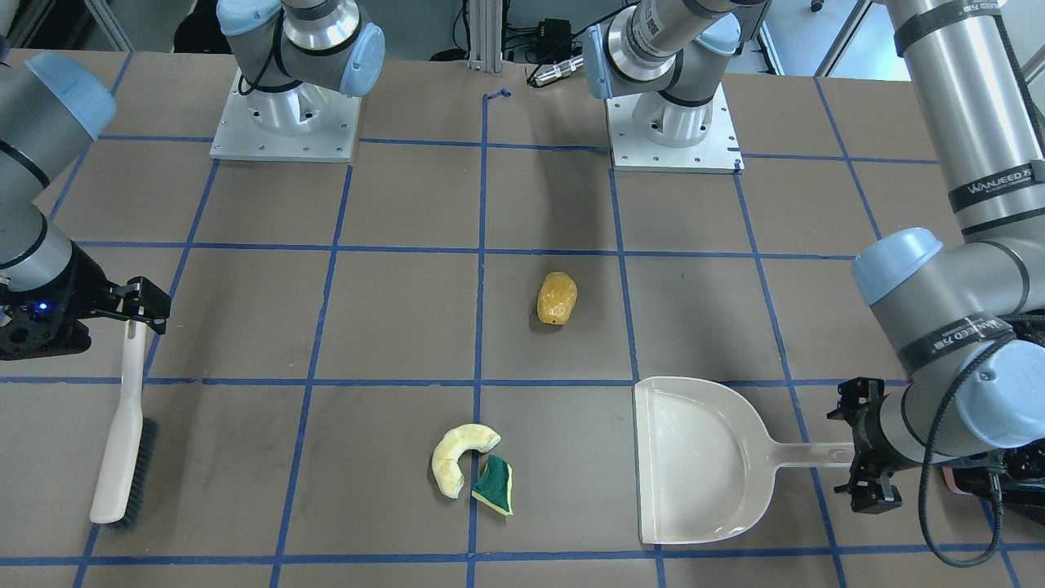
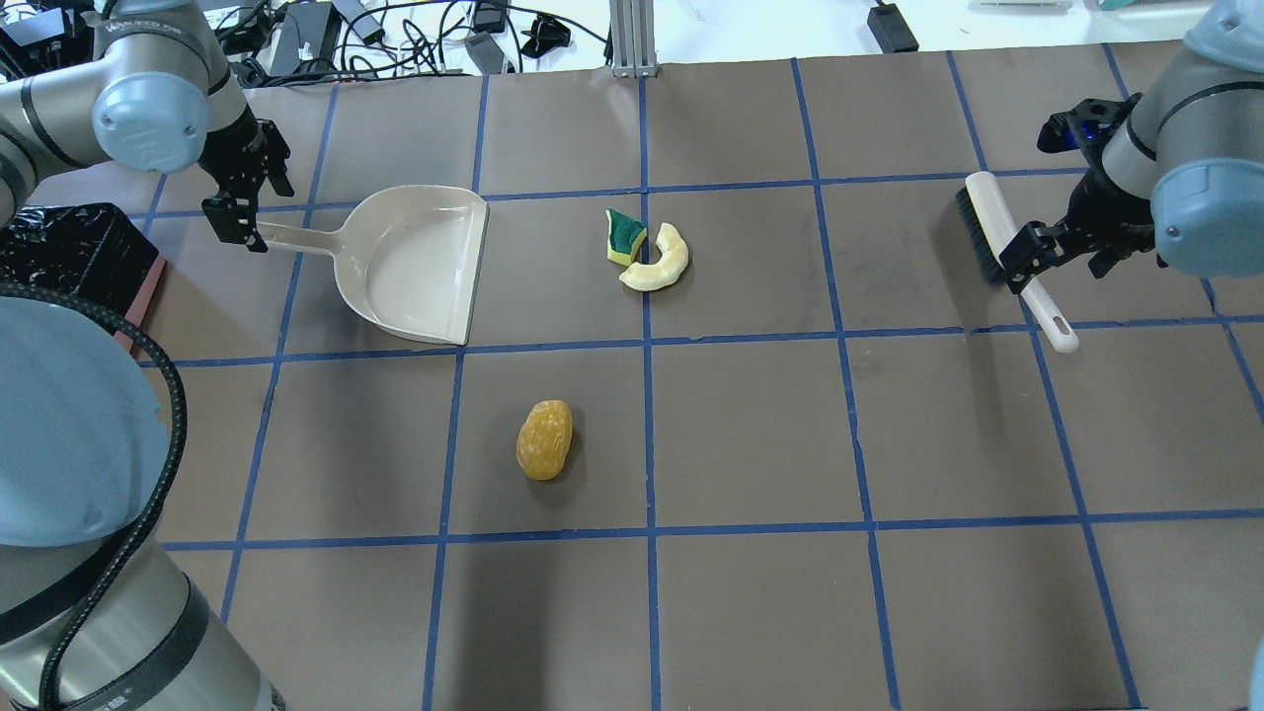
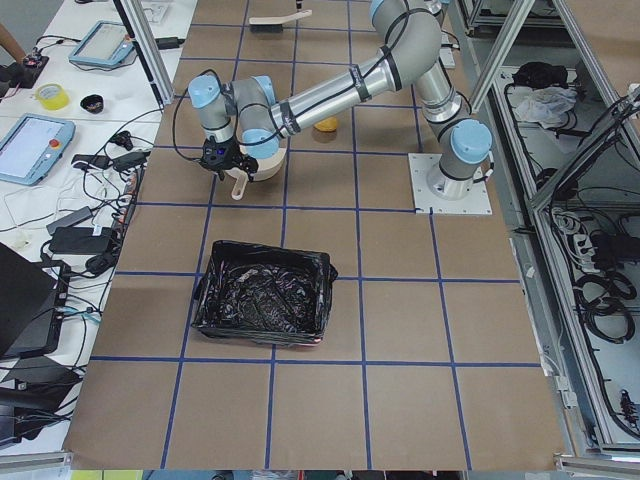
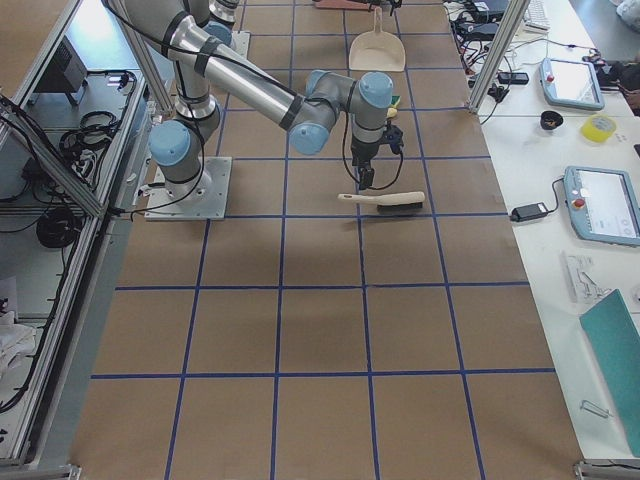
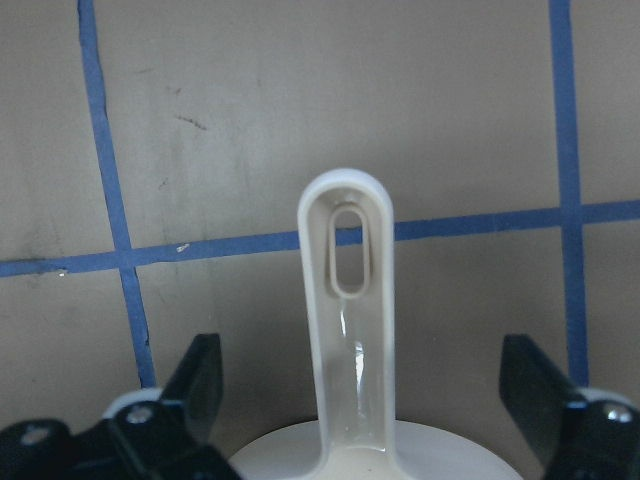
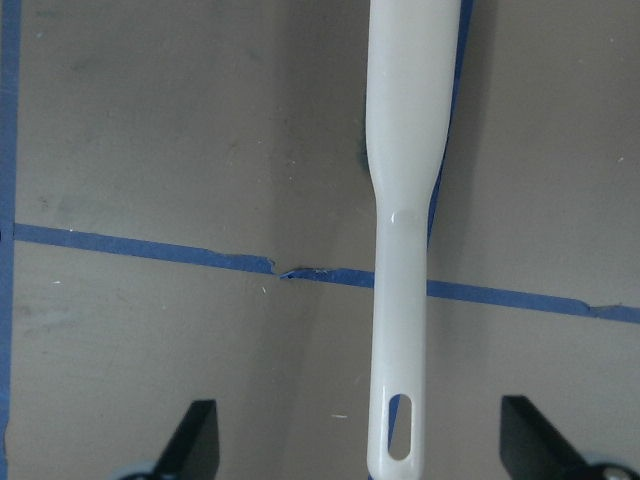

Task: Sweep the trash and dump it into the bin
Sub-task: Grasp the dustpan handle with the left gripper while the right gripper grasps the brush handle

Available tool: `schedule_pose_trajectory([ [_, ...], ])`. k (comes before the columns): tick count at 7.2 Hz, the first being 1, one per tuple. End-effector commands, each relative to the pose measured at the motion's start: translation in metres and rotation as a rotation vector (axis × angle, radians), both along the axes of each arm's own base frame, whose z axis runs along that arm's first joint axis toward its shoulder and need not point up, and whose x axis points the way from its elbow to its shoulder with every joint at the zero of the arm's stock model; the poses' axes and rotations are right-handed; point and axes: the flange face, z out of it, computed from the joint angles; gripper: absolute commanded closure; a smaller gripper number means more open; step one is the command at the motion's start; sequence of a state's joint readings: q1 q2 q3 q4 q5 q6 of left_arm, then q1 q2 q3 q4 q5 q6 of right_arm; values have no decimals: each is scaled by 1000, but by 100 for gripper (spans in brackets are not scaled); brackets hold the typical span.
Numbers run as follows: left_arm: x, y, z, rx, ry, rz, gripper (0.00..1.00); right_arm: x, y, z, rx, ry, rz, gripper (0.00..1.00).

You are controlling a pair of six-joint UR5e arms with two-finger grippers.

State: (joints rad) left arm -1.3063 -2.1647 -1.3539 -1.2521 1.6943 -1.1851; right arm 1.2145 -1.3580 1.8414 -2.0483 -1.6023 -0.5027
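My left gripper [image 5: 360, 345] and right gripper [image 6: 360, 403] gape wide, holding nothing, astride the handles of the dustpan [image 1: 702, 457] and the brush [image 1: 122, 441], so an off-centre close could twist either tool askew, with the crescent [image 1: 457, 457], sponge [image 1: 495, 483] and amber lump [image 1: 557, 297] lying off the dustpan's mouth and the bin [image 3: 262, 332] beyond its handle.

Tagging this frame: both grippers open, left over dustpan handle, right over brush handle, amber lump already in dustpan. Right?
No: the amber lump lies on the table, apart from the empty dustpan; the overhead exterior view shows it. The rest holds.
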Motion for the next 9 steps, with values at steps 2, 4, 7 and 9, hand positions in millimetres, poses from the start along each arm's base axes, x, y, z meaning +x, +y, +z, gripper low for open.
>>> schedule_pose_trajectory([
  [2, 11, 1, -12, -21, 86, 5, 1, -29, 0, -32, 6, -3, -51, 5],
  [4, 14, 6, -31, -59, 73, 11, 5, -31, 8, -56, 30, -14, -94, 24],
  [7, 31, 10, -28, -64, 79, 40, 49, -31, 27, -58, 25, 71, -155, 16],
  [9, 31, 11, -27, -62, 79, 44, 97, -27, 33, -72, 47, 54, -184, 14],
])
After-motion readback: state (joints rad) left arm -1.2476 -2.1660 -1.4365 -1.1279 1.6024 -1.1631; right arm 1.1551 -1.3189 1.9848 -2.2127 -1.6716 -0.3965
